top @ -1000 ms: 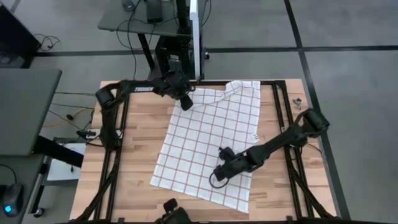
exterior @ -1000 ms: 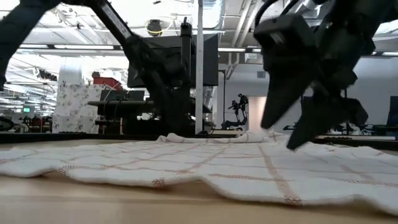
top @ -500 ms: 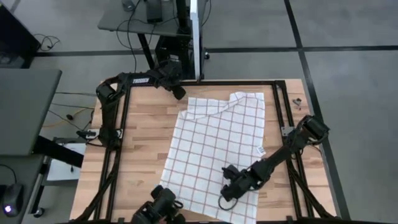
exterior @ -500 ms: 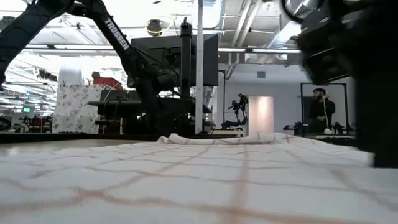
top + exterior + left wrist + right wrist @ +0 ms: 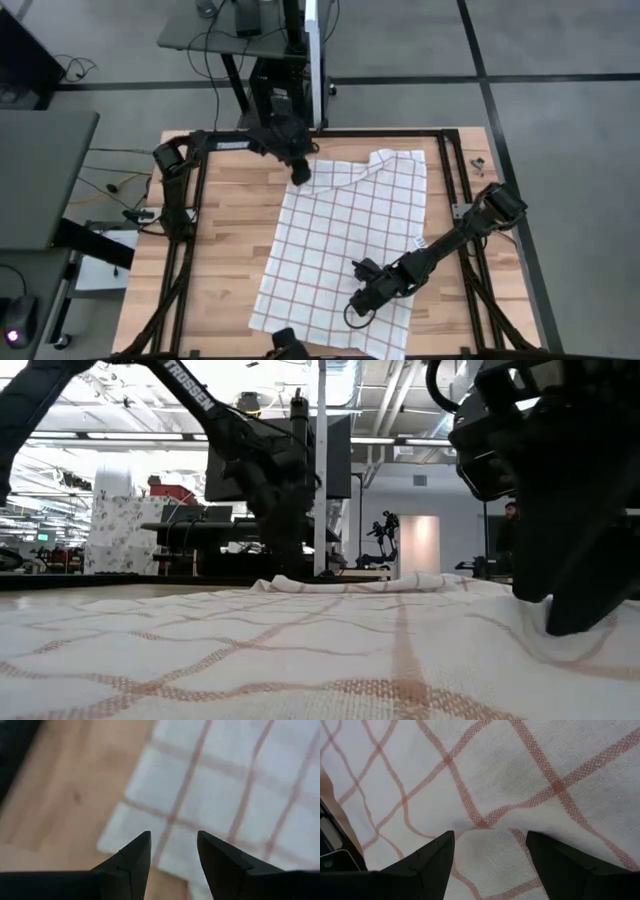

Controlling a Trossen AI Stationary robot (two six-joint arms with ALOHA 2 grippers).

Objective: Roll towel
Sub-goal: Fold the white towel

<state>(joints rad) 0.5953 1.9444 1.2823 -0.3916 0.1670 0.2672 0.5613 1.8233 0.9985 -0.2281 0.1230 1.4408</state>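
The towel, white with a grid of thin red-brown lines, lies spread flat on the wooden table. Its far edge is folded over at the left, and a small white tag sits at its right edge. My left gripper stands open over the towel's far left corner; its fingers show apart from the cloth. My right gripper is open on the towel close to its near edge, pointing slantwise down. My right gripper has both open fingertips set down on the towel's upper face, a little in from its near edge. The fingers come slanting down from the table's right. The cloth puckers slightly between them and otherwise lies flat on the table.
Black frame rails run along the table's left and right sides. A small dark object lies at the far right, outside the rail. Bare wood shows left of the towel. Part of another robot arm shows at the near edge.
My right gripper has gone toward the table's near edge with its fingers on the towel, and the whole towel has slid that way and flattened at its far left. My left gripper drew back toward the far edge, then came back over the towel's far left corner.
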